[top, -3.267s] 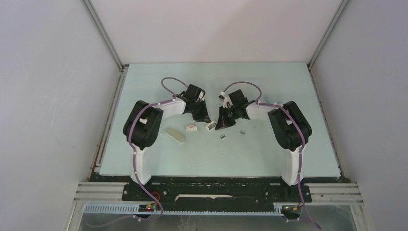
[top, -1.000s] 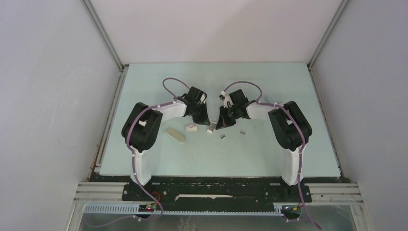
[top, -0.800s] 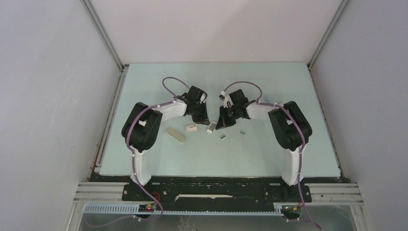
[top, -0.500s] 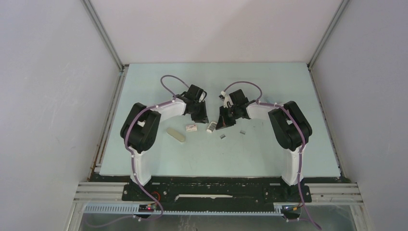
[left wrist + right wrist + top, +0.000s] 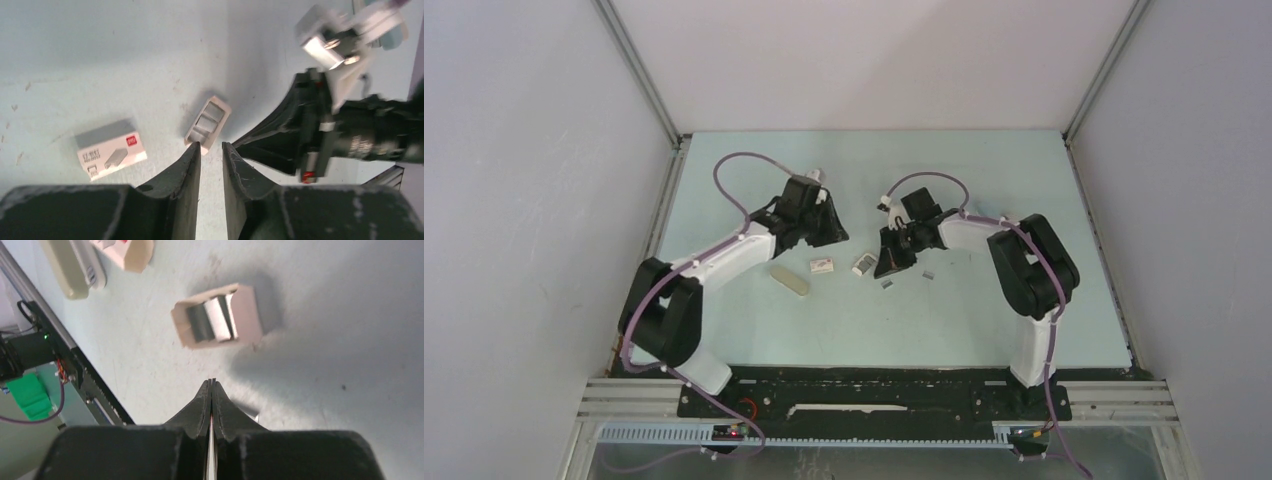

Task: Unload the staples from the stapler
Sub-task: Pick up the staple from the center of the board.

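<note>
The left gripper [image 5: 211, 146] is slightly parted, the right gripper [image 5: 211, 384] closed.

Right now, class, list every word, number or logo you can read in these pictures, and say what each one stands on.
White printed box: dark lines of print and a small red logo, all too blurred to read.
Nothing else in any view carries text that can be read.

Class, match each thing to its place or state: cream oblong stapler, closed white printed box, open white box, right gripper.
Things:
1 cream oblong stapler
2 closed white printed box
3 open white box
4 right gripper

Places or states:
a fingers pressed together
b holds silvery staples
c leftmost of the loose items
d between stapler and open box

Pairs: 1c, 2d, 3b, 4a
</note>
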Robot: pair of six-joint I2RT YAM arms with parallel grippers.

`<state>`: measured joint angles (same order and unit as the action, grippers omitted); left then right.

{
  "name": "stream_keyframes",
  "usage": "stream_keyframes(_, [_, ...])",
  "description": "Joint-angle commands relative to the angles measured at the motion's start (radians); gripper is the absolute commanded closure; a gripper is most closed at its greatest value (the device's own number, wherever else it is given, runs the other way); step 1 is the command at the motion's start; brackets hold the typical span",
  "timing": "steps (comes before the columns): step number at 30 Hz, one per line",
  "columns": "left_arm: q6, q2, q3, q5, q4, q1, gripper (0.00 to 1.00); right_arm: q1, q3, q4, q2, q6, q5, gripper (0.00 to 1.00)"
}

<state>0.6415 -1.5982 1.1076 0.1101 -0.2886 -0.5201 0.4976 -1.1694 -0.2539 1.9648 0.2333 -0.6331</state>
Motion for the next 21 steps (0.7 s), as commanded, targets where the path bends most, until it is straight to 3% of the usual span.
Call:
stream_keyframes(1, [0.096,0.085,-0.155,0.044,0.125,0.005,0.73,-0.048,0.008,-0.062,-0.141,-0.135,-0.073,0.94])
stream_keyframes(5, [0.136,0.13,-0.262,0.094,0.235,0.005,0.71,-0.113,-0.032,-0.135,-0.198,-0.303,-0.229,0.91])
stream_keyframes(9, [0.178,0.115,-0.31,0.127,0.284,-0.002,0.73,-0.132,-0.099,-0.267,-0.203,-0.472,-0.203,0.87])
stream_keyframes(14, [0.234,0.042,-0.319,0.124,0.272,-0.025,0.84,-0.14,-0.104,-0.24,-0.199,-0.462,-0.113,0.88])
stream_keyframes(21, [0.241,0.019,-0.323,0.11,0.255,-0.036,0.86,-0.147,-0.119,-0.26,-0.182,-0.487,-0.077,0.89])
